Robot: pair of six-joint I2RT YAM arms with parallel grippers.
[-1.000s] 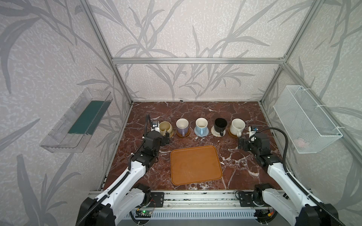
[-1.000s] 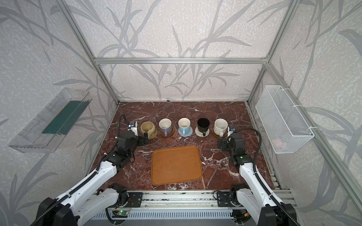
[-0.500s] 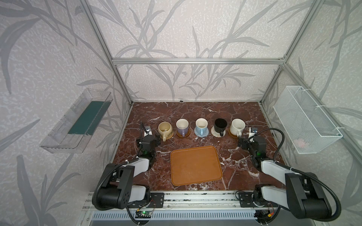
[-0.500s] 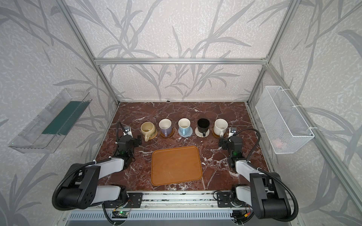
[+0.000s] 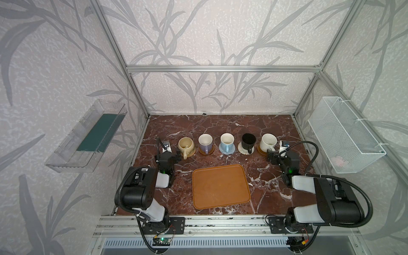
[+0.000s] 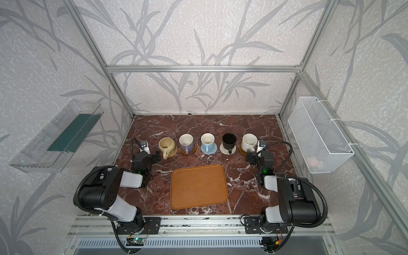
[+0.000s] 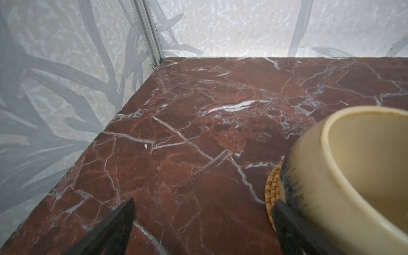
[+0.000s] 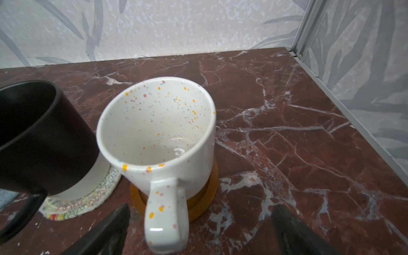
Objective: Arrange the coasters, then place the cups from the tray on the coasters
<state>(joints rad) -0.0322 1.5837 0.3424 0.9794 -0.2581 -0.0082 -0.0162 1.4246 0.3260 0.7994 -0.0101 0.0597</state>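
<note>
Five cups stand in a row, each on a coaster: beige cup [image 5: 186,144], lavender cup [image 5: 205,142], light blue cup [image 5: 227,141], black cup [image 5: 248,141], white speckled cup [image 5: 267,142]. The orange-brown tray [image 5: 220,187] lies bare in front of them. My left gripper [image 5: 174,154] is open beside the beige cup [image 7: 353,176] and its rattan coaster [image 7: 272,189], holding nothing. My right gripper [image 5: 272,155] is open, and the white cup's handle [image 8: 165,212] lies between its fingers untouched. That cup sits on a brown coaster [image 8: 209,189]; the black cup [image 8: 39,136] sits on a cream coaster [image 8: 88,203].
A clear plastic bin [image 5: 88,136] hangs on the left wall and a white wire basket [image 5: 344,134] on the right wall. Aluminium frame posts stand at the table's back corners. Both arms are folded low near the front rail [image 5: 220,225].
Both arms have folded back toward the front rail, and the left gripper has drawn slightly away from the beige cup, while the right has moved slightly closer to the white cup. Both grippers stayed open. The cups have not moved.
</note>
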